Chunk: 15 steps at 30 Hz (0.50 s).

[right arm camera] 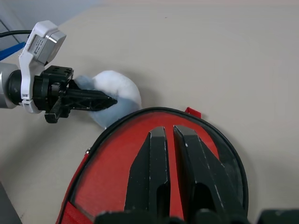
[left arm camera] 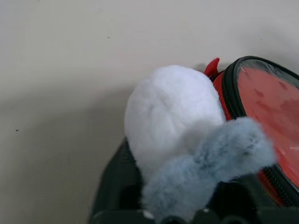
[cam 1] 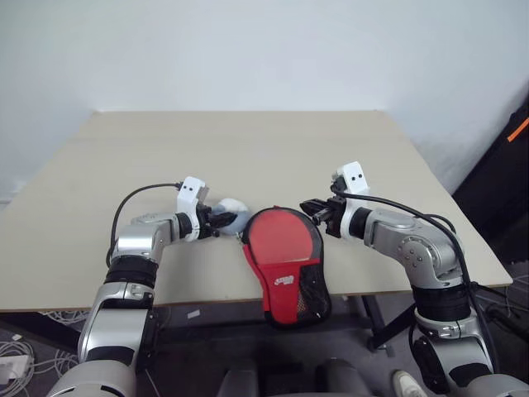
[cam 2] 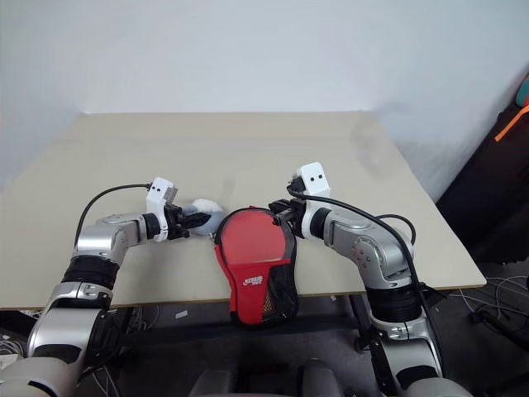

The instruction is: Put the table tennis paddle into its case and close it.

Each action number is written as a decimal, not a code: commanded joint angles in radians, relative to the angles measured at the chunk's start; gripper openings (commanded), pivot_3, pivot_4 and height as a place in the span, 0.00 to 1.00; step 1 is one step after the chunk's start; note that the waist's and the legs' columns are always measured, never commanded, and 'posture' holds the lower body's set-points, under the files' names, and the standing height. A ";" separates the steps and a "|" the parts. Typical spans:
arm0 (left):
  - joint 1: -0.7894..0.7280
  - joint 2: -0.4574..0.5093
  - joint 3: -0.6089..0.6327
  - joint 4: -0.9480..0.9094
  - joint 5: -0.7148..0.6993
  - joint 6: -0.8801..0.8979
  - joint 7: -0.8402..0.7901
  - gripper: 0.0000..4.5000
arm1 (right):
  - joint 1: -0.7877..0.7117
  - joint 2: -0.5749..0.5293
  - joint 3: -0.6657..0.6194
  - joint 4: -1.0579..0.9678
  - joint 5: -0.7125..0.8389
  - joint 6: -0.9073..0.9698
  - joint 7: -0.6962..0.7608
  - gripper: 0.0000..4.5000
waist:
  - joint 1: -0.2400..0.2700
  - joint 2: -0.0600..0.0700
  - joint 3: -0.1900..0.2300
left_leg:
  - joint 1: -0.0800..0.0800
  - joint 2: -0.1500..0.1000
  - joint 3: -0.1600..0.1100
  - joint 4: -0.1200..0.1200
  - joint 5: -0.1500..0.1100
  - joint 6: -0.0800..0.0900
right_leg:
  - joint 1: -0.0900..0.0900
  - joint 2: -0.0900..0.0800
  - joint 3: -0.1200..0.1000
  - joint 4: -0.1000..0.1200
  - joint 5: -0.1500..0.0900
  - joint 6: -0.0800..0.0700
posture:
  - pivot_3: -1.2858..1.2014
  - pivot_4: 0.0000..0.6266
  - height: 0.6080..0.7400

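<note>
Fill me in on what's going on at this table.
The robot is working on a red paddle case lying at the table's near edge, its narrow mesh end hanging over the edge. The right gripper, shut, is at the case's round end. The left gripper is closing on a white and grey fluffy lump attached by the zipper. The paddle itself can be seen through the case's clear window, but whether the zip is fully closed is unclear.

Beige table (cam 1: pixel 248 149) — red case (cam 1: pixel 285 260) overhanging its near edge, fluffy white lump (cam 1: pixel 231 212) beside it.
</note>
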<state>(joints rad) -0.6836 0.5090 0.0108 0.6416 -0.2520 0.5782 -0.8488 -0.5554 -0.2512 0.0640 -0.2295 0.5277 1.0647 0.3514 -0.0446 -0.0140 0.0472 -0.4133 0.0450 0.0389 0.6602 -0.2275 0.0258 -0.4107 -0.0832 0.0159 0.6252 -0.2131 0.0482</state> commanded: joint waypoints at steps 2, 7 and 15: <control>0.009 0.001 0.010 -0.044 0.010 0.031 0.034 0.10 | -0.015 -0.001 0.002 -0.027 -0.004 -0.012 0.006 0.07 | 0.000 0.000 0.000 | 0.000 0.000 0.000 0.000 0.000 0.000 | 0.000 0.000 0.000 0.000 0.000 0.000 | 0.52 0.00 1.00; 0.022 0.017 0.014 -0.107 0.002 0.076 0.038 0.10 | -0.010 -0.007 0.006 -0.031 -0.001 -0.009 0.009 0.07 | 0.000 0.000 0.000 | 0.000 0.000 0.000 0.000 0.000 0.000 | 0.000 0.000 0.000 0.000 0.000 0.000 | 0.52 0.00 1.00; 0.093 0.134 0.022 -0.279 -0.007 0.156 -0.012 0.10 | 0.012 -0.025 0.012 -0.050 0.006 0.000 0.026 0.07 | -0.007 0.000 0.000 | 0.000 0.000 0.000 -0.001 0.000 0.000 | -0.001 0.000 0.000 0.000 0.000 0.000 | 0.52 0.00 1.00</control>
<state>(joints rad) -0.5939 0.6055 0.0154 0.4238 -0.2531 0.7227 -0.8484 -0.5349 -0.2687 0.0854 -0.2334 0.5288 1.0666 0.3687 -0.0519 -0.0140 0.0472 -0.4133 0.0456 0.0393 0.6595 -0.2275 0.0257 -0.4117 -0.0829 0.0162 0.6257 -0.2131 0.0481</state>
